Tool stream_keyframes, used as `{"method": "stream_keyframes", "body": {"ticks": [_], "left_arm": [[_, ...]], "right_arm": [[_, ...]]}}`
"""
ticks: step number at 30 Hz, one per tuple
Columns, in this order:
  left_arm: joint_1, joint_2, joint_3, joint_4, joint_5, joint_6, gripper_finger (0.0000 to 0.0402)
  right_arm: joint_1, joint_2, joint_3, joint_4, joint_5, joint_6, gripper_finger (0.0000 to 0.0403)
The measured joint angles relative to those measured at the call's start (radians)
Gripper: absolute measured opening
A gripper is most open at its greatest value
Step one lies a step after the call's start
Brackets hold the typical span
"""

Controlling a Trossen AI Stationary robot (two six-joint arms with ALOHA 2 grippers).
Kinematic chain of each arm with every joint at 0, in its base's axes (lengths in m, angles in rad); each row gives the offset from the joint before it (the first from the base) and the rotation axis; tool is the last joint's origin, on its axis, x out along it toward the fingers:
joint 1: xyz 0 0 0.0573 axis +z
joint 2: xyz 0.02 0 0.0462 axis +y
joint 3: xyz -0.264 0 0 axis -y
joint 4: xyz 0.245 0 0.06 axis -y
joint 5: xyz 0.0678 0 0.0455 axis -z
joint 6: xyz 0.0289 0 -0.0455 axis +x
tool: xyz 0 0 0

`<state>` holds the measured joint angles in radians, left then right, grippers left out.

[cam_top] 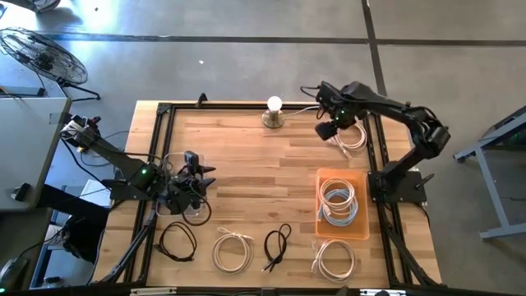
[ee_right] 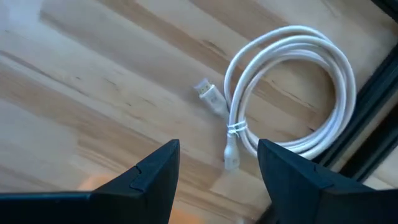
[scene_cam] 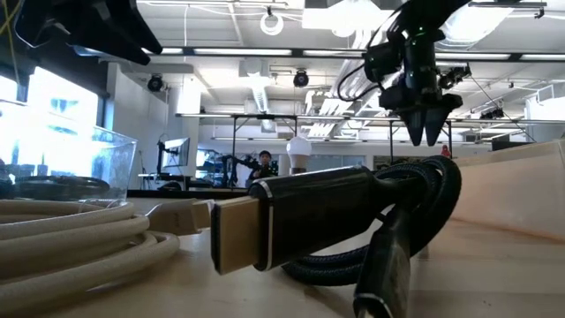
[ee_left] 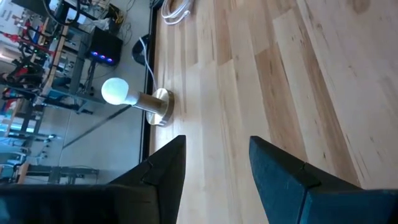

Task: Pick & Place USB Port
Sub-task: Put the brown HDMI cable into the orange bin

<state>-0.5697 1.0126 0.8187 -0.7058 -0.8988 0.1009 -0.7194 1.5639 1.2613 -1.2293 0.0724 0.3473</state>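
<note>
A white coiled cable (ee_right: 297, 32) lies flat on the wooden table at the far right, bound by a tie, with a plug end (ee_right: 209, 94) sticking out. My right gripper (ee_right: 217, 149) hangs open above it, pointing down, clear of the cable (cam_top: 353, 140). In the low view it (scene_cam: 424, 119) shows high over the table. My left gripper (ee_left: 217, 142) stands open at the table's left (cam_top: 197, 171) with nothing between its fingers. An orange tray (cam_top: 362, 230) at the right holds more coiled white cable.
A lamp with a white bulb (cam_top: 274, 105) stands at the far edge. Along the near edge lie two white coils (cam_top: 233, 251) (cam_top: 334, 259) and two black cables (cam_top: 177, 241) (cam_top: 278, 244). A clear container (cam_top: 191, 215) sits by the left gripper. A black frame (cam_top: 156, 123) rims the table.
</note>
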Motion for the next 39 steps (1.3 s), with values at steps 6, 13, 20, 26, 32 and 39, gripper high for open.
{"method": "stream_keyframes", "body": {"ticks": [6,13,20,26,32,39], "left_arm": [[0.0,0.0,0.0,0.0,0.006,0.001,0.017],[0.0,0.0,0.0,-0.003,0.034,0.0,0.017],[0.0,0.0,0.0,-0.004,0.011,0.027,0.017],[0.0,0.0,0.0,-0.01,-0.002,0.031,0.017],[0.0,0.0,0.0,-0.01,-0.01,0.061,0.017],[0.0,0.0,0.0,-0.026,-0.013,0.063,0.017]], "right_arm": [[-0.093,0.039,0.001,0.044,-0.023,-0.011,0.0208],[-0.152,0.184,0.001,0.069,-0.009,0.001,0.0208],[-0.148,0.256,0.001,0.074,-0.004,0.011,0.0208],[-0.148,0.264,0.001,0.075,-0.001,0.012,0.0208],[-0.148,0.264,0.0,0.085,-0.002,-0.006,0.0208],[-0.148,0.264,0.0,0.091,-0.016,-0.014,0.0208]]}}
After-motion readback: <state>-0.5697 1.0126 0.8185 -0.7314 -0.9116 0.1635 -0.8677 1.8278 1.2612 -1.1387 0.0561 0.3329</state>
